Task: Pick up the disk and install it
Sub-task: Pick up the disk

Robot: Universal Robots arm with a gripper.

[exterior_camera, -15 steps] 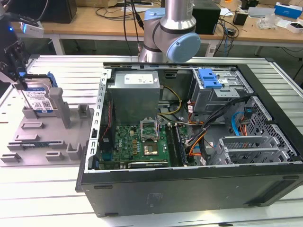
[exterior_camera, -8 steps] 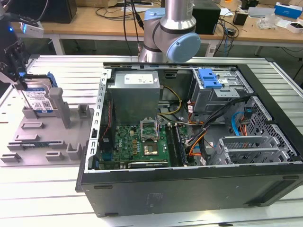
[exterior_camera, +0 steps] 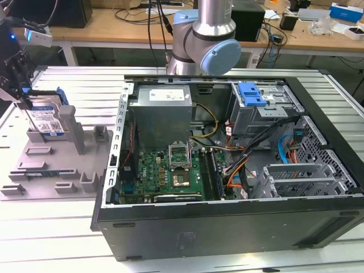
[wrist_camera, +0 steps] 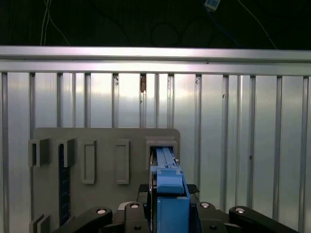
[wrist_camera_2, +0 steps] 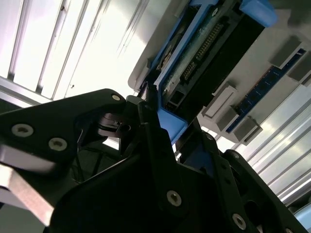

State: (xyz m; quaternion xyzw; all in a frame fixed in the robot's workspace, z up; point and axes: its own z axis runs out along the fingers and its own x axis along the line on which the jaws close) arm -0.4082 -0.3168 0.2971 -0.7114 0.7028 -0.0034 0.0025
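The disk (exterior_camera: pixel 46 118) stands on edge in the grey holder (exterior_camera: pixel 54 170), near the tabletop's (exterior_camera: pixel 68 233) edge at the exterior view's left. The claw (exterior_camera: pixel 24 98) is clamped on its blue bracket (wrist_camera: pixel 170 194). Pick-up under way, I judge; freeing it calls for a straight pull.

What I cannot make out from here

In the exterior view the picture's edge cuts off most of my jaws, and a grey plastic post (exterior_camera: pixel 69 122) stands in front of one end of the flat silver-metal disk (exterior_camera: pixel 44 120) in its blue plastic bracket. In both wrist views my black jaws, closed on that bracket, cover the disk's near end (wrist_camera: pixel 169 194). In the second wrist view its far end (wrist_camera_2: pixel 209 48) runs off the picture.
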